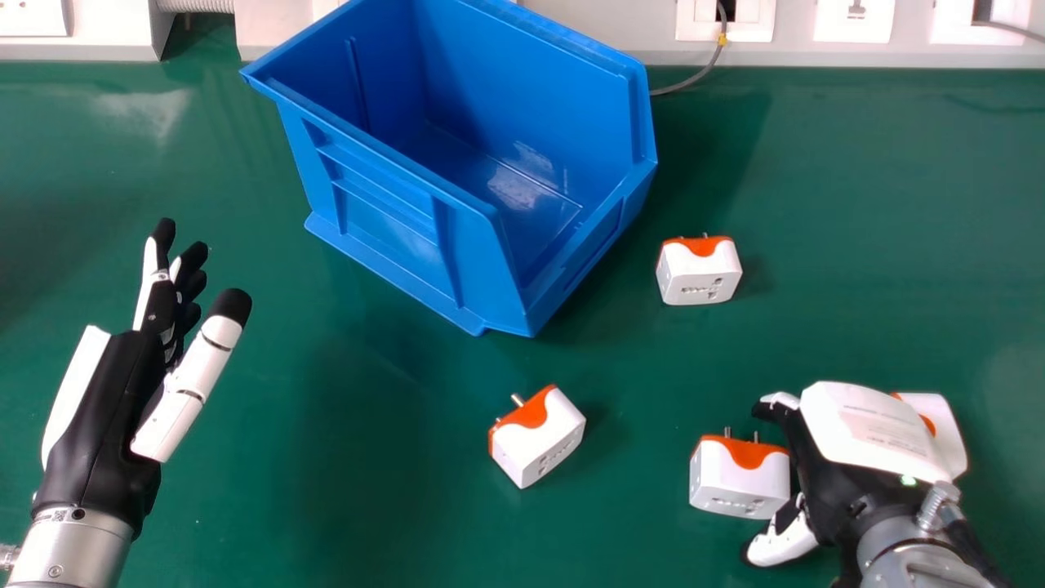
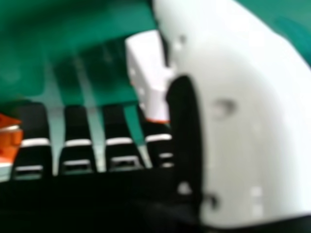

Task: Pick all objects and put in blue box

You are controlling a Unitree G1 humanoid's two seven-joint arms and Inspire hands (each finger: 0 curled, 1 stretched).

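At your far left, the black and white left hand [image 1: 114,408] is over the green counter [image 1: 326,490], its fingers extended and its thumb apart from them. White trunking [image 1: 898,59] runs along the counter's back edge, and the big blue plastic box [image 1: 384,220] sits near that edge, turned at an angle, its open top facing you.

Next, nearer you than the box, is a white cube-shaped plug adapter with an orange end [image 1: 543,445], turned askew, its metal pins toward the back left. Farther right and closer to the back edge, just beyond the box's right side, you have a second white and orange adapter [image 1: 702,276], with its orange end toward that edge.

Nearer you again is a third white and orange adapter [image 1: 735,486], pins toward the back edge. It lies in the gap between the thumb and fingers of your right hand [image 1: 841,482]. Those fingers are extended and apart from the thumb, with no grip closed on it; you can't tell whether they touch it. Farthest right, a fourth white and orange adapter [image 1: 939,408] is partly hidden behind that hand.
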